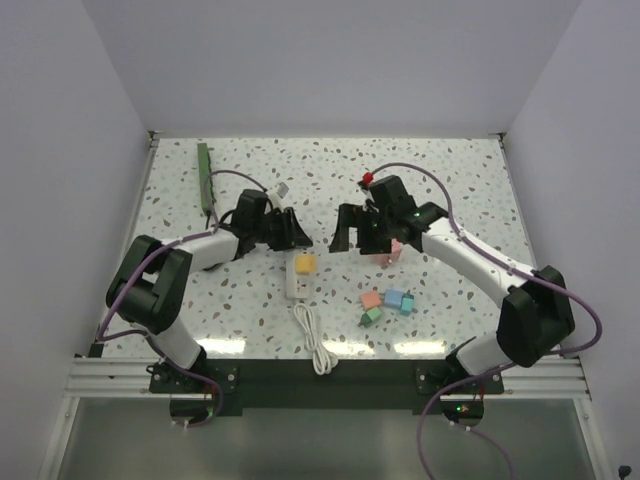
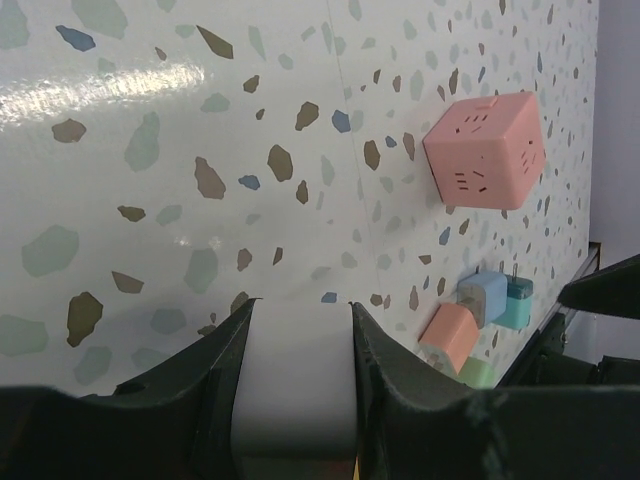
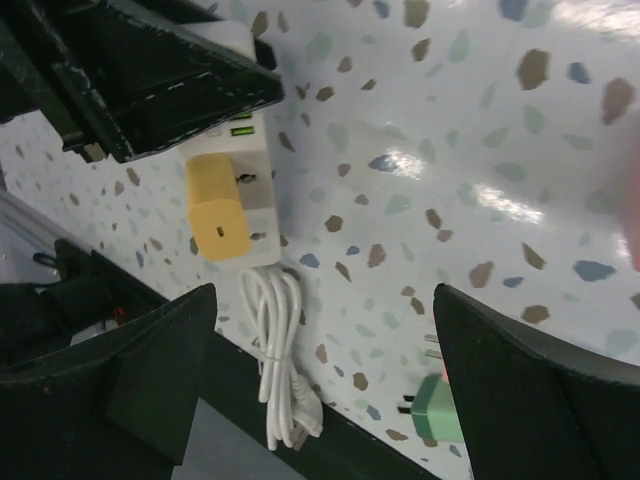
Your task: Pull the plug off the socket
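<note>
A white socket strip point(image 1: 299, 284) lies at the table's middle with a yellow plug point(image 1: 305, 264) seated in it. Both show in the right wrist view, the strip point(image 3: 256, 160) and the plug point(image 3: 220, 205). My left gripper point(image 1: 284, 233) is shut on the strip's far end; in the left wrist view its jaws point(image 2: 300, 308) clamp the white body point(image 2: 300, 380). My right gripper point(image 1: 356, 234) is open and empty, hovering right of the strip, with its jaws point(image 3: 323, 292) spread wide beyond the plug. The strip's coiled white cable point(image 1: 316, 342) runs to the near edge.
A dark-green narrow bar point(image 1: 205, 175) lies at the far left, untouched. A pink cube socket point(image 1: 392, 252) sits under the right arm. Small orange point(image 1: 371, 298), blue point(image 1: 394, 299) and green point(image 1: 370, 316) adapters lie right of the strip. A small red thing point(image 1: 368, 180) sits on the right arm's wrist.
</note>
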Controlling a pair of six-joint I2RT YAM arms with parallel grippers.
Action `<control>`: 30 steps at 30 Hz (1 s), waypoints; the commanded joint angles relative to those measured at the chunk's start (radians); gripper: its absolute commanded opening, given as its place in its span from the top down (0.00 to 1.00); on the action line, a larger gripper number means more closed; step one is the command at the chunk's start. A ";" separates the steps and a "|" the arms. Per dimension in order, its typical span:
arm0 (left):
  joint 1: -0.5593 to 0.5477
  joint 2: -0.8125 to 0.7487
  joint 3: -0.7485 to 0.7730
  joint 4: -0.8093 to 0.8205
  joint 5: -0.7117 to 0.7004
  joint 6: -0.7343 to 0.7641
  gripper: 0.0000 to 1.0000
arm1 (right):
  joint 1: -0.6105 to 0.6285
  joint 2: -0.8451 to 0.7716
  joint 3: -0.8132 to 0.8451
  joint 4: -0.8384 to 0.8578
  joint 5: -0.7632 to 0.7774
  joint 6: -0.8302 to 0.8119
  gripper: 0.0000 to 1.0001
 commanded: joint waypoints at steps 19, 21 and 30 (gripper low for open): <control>-0.049 -0.028 0.075 0.067 0.061 -0.070 1.00 | 0.164 0.327 0.094 0.279 -0.201 0.057 0.69; -0.051 -0.033 0.070 0.074 0.063 -0.075 1.00 | 0.163 0.338 0.102 0.290 -0.208 0.062 0.98; -0.060 -0.070 -0.046 0.137 0.051 -0.104 0.42 | 0.161 0.274 0.131 0.290 -0.130 0.088 1.00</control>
